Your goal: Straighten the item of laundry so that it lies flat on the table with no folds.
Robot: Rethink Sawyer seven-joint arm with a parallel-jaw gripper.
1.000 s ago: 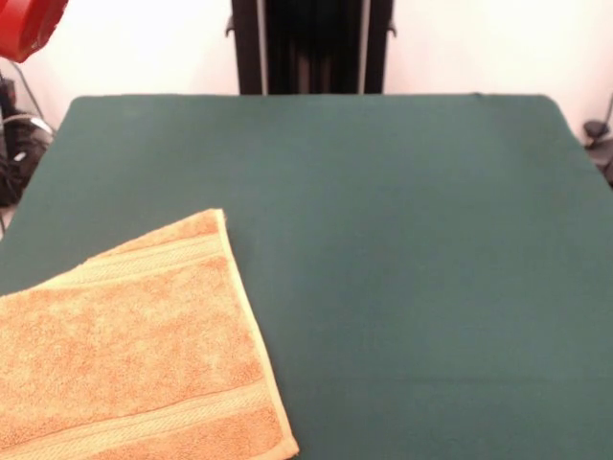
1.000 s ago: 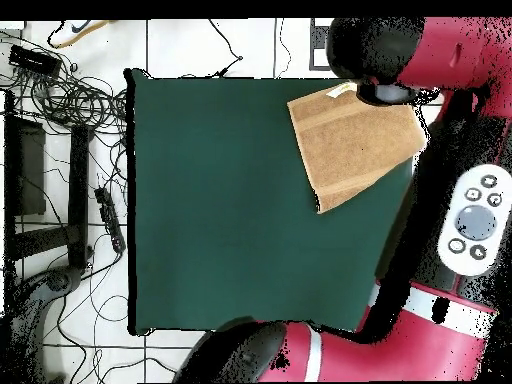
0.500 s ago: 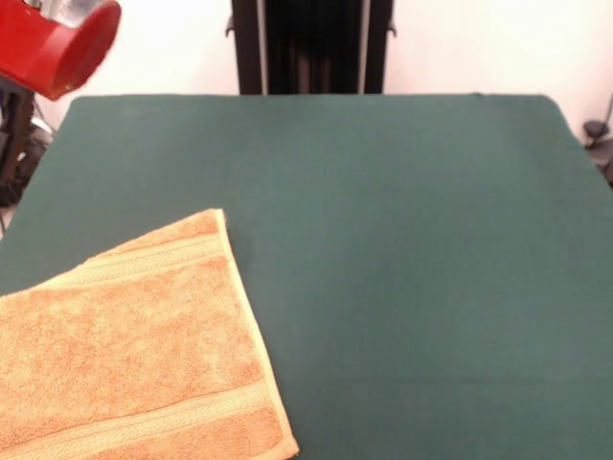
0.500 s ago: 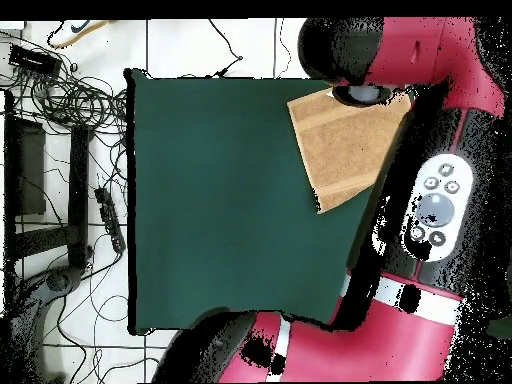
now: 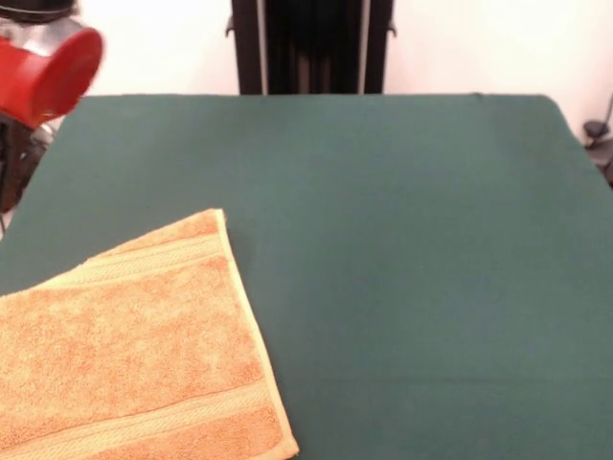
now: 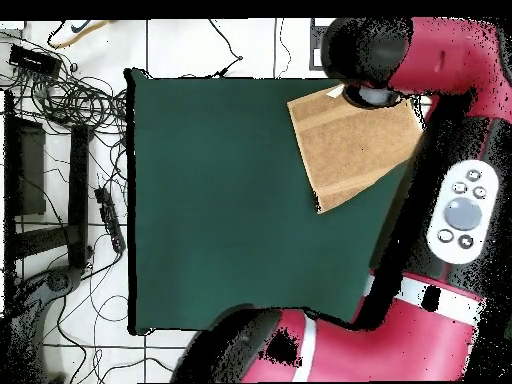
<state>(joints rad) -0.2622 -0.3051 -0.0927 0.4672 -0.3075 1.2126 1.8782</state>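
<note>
The item of laundry [image 5: 134,350], an orange-tan towel, lies askew at the table's near left corner in the front view, running off the picture's left and bottom edges. Its surface looks fuzzy, with a woven band across each end. In the overhead view the towel [image 6: 350,150] sits at the top right of the table [image 6: 220,200], with a small white label [image 6: 335,91] at its top edge. The arm's black and grey end, where the gripper [image 6: 370,95] sits, hovers over that top edge. A red arm segment [image 5: 43,67] shows at the front view's top left.
In the overhead view the red arm [image 6: 455,200] runs along the table's right side and its bottom edge. Cables and black stands [image 6: 60,150] lie on the floor left of the table. A black pedestal [image 5: 311,43] stands behind the far edge.
The arm has swung: its red segment shifted at the front view's top left, and its links moved rightward in the overhead view. The towel has not moved.
</note>
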